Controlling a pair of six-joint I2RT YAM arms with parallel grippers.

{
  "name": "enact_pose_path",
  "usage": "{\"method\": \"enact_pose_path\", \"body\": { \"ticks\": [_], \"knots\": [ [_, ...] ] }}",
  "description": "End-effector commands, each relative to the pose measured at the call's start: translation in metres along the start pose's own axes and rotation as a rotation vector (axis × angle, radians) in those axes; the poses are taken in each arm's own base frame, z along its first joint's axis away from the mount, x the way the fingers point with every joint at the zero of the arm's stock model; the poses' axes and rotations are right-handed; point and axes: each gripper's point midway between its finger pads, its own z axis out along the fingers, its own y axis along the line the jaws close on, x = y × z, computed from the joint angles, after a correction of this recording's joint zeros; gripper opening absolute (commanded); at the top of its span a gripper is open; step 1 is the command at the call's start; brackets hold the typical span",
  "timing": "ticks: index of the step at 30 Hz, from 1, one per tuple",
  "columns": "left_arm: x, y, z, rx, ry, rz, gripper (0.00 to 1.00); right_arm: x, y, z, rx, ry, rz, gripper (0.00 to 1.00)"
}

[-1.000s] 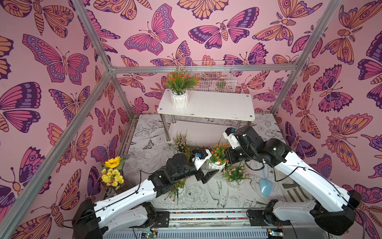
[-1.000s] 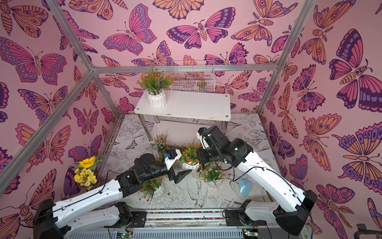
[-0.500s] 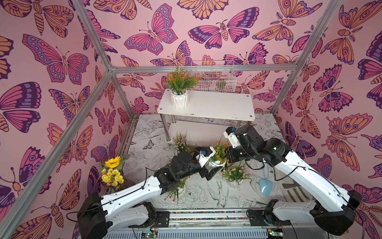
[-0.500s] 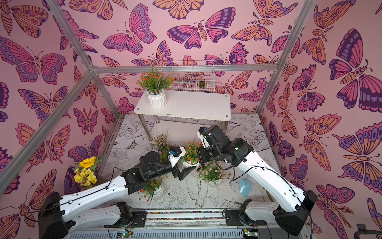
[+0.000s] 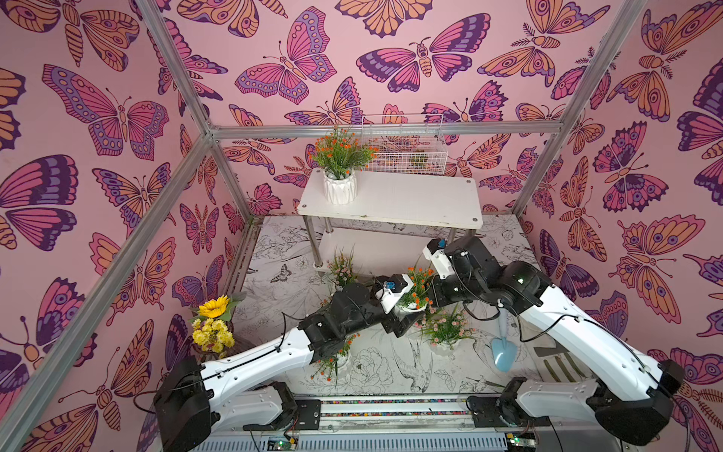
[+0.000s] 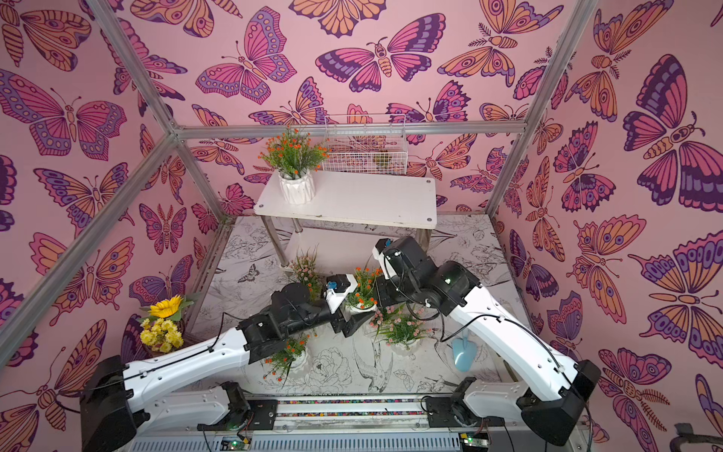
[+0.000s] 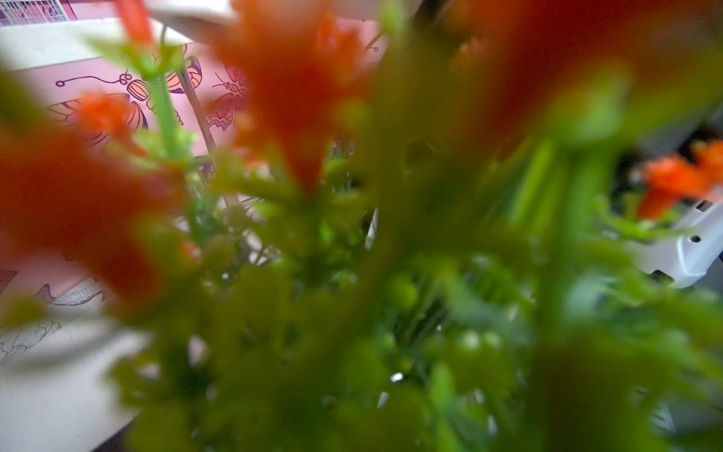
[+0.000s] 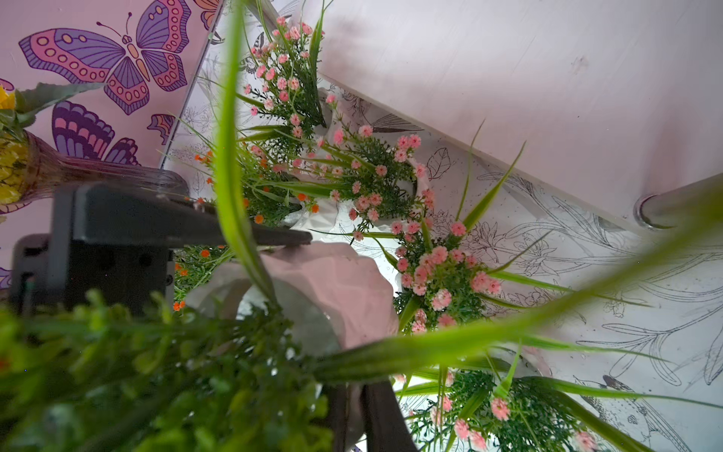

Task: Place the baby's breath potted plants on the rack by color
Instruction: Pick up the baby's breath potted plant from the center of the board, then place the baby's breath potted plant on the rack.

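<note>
Held pot: orange-flowered pot (image 5: 416, 293), lifted over the middle of the tabletop (image 5: 371, 368), in front of the rack (image 5: 391, 199).
Right gripper (image 5: 428, 299): clenched on its rim.
Left gripper (image 5: 407, 315): spread astride the pot's body.
Your move: close squarely on the ribs, below the foliage, before the right lets go.

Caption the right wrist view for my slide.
Right pincer holds a white ribbed ceramic pot over pink-flowered potted plants, beside the white rack board.
</note>
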Motion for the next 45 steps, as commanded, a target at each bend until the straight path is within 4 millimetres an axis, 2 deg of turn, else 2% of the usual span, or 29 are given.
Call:
{"method": "enact_pose_path", "body": {
  "ticks": [1, 5, 9, 12, 19, 25, 30, 35, 45],
  "knots": [
    [-0.010, 0.009, 0.002, -0.041, -0.025, -0.006, 0.83, -0.006, 0.013, -0.012, -0.069, -0.048, -0.012, 0.00],
    [-0.008, 0.010, 0.003, -0.048, -0.020, -0.009, 0.73, -0.004, 0.009, -0.009, -0.071, -0.050, -0.004, 0.00],
    [-0.008, 0.013, 0.004, -0.066, -0.016, -0.013, 0.67, -0.002, 0.004, -0.006, -0.077, -0.045, 0.011, 0.00],
    [-0.010, 0.019, 0.005, -0.092, -0.007, -0.019, 0.66, -0.002, 0.000, -0.008, -0.078, -0.057, 0.022, 0.00],
    [-0.020, 0.027, 0.003, -0.121, -0.006, -0.045, 0.66, -0.004, -0.009, -0.017, -0.072, -0.089, 0.038, 0.10],
    [-0.026, 0.036, 0.001, -0.147, -0.001, -0.070, 0.66, -0.007, -0.017, -0.030, -0.069, -0.131, 0.053, 0.19],
    [-0.033, 0.046, -0.001, -0.168, 0.000, -0.096, 0.66, -0.005, -0.030, -0.045, -0.042, -0.171, 0.075, 0.23],
    [-0.044, 0.057, -0.008, -0.200, -0.006, -0.114, 0.66, 0.005, -0.046, -0.051, -0.008, -0.200, 0.107, 0.26],
    [-0.077, 0.076, -0.025, -0.269, -0.028, -0.115, 0.67, 0.035, -0.069, -0.039, 0.027, -0.208, 0.170, 0.28]
  ]
}}
